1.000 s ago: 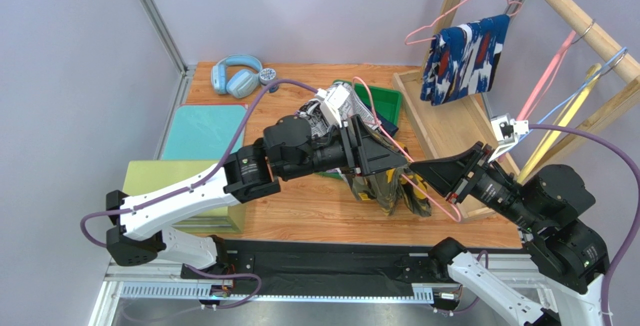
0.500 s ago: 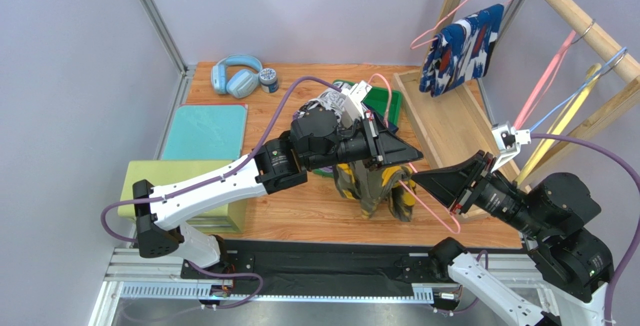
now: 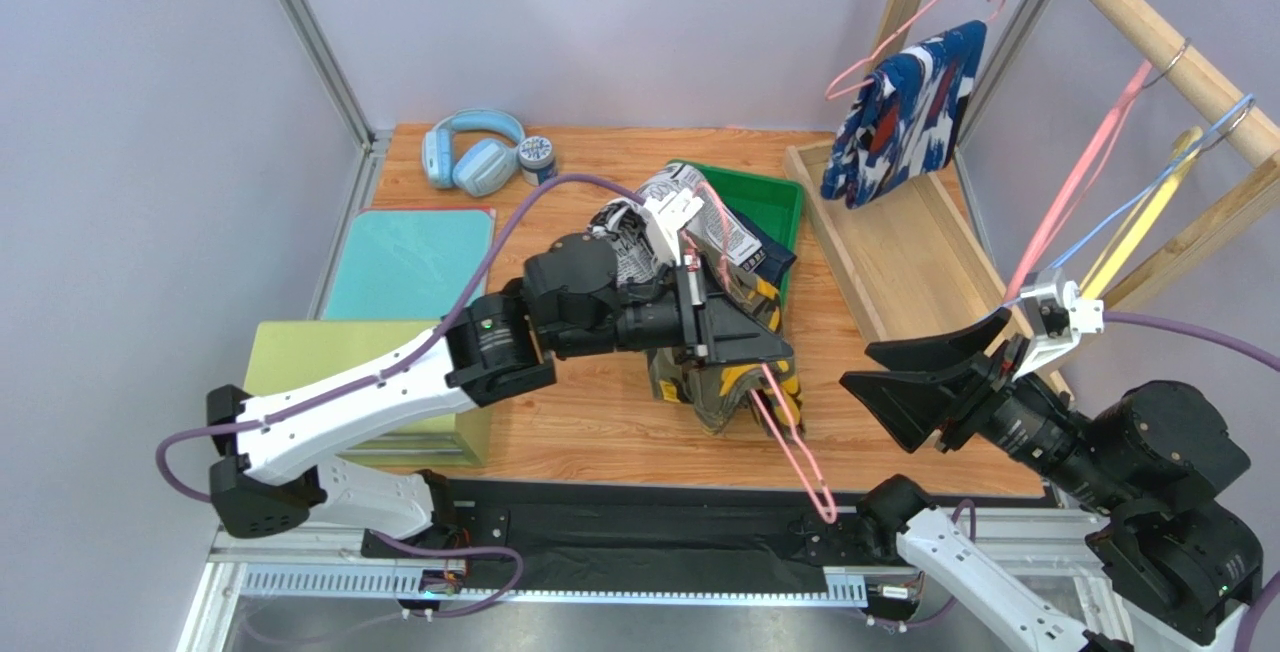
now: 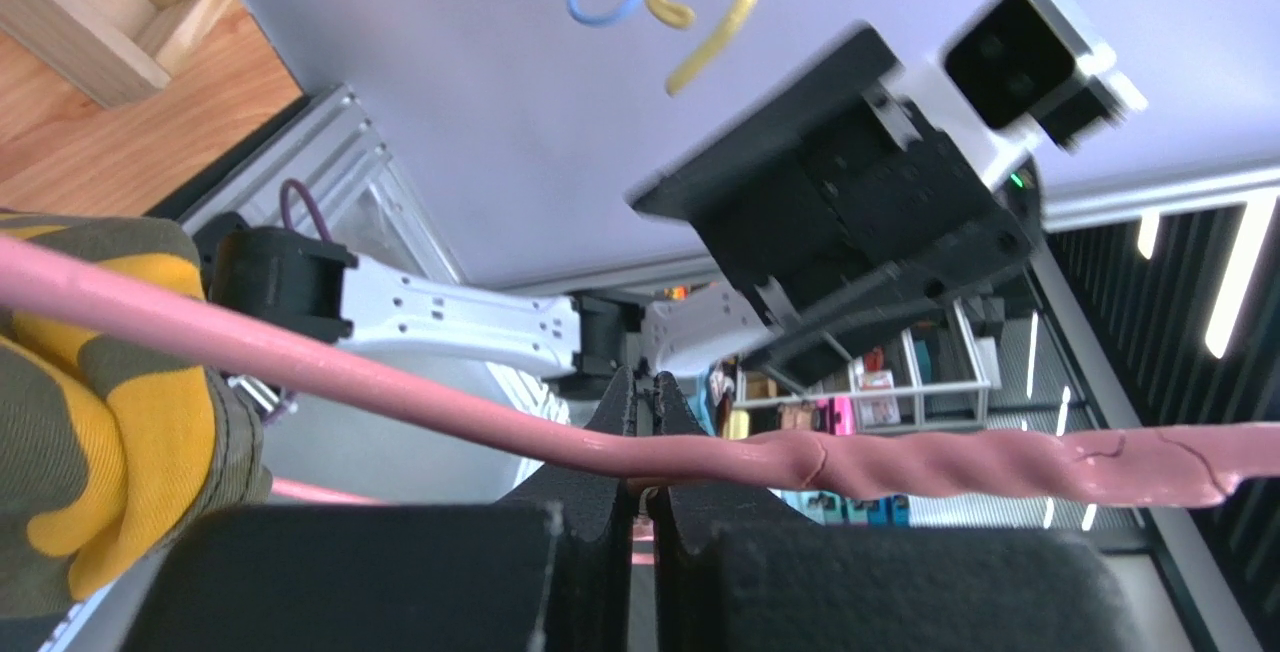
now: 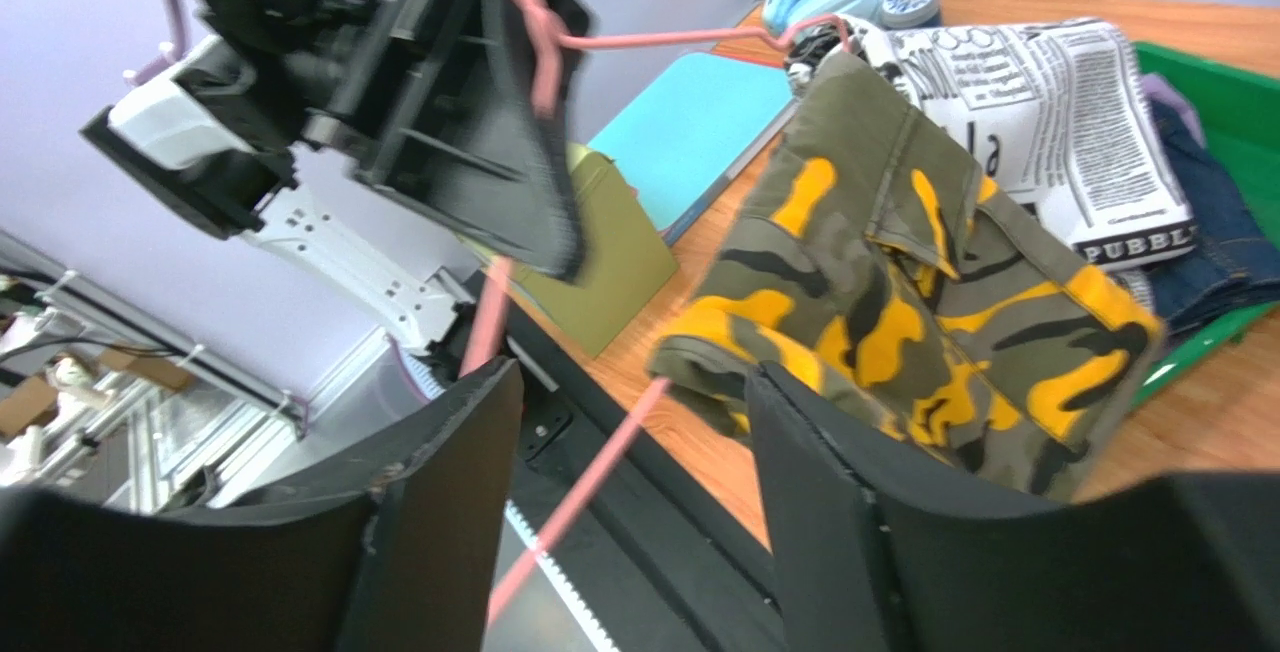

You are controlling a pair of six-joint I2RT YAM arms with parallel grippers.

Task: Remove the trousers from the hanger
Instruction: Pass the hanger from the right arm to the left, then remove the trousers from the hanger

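The camouflage trousers (image 3: 718, 387) (image 5: 902, 292) hang on a pink hanger above the table by the green tray (image 3: 769, 204). The hanger (image 3: 789, 442) (image 4: 376, 390) (image 5: 559, 510) runs across them and slants down past the table's front edge. My left gripper (image 3: 771, 354) (image 4: 649, 391) is shut on the hanger's wire beside its twisted neck. Further right, my right gripper (image 3: 860, 369) (image 5: 631, 379) is open and apart from the hanger. Newsprint trousers (image 5: 1052, 112) and denim trousers (image 5: 1220, 265) lie in the tray. The blue-white-red trousers (image 3: 902, 94) hang on another pink hanger at the rack.
Blue headphones (image 3: 473, 151) and a small tin (image 3: 537, 159) sit at the back left, with a teal mat (image 3: 409, 264) and an olive box (image 3: 358, 384) nearer me. At the right stands a wooden rack (image 3: 887, 255); empty pink, blue and yellow hangers (image 3: 1130, 199) hang from its rail.
My right gripper opened, let go of the hanger and drew back right. My left gripper shut on the hanger and pulled it left; its free end dropped toward the front edge.
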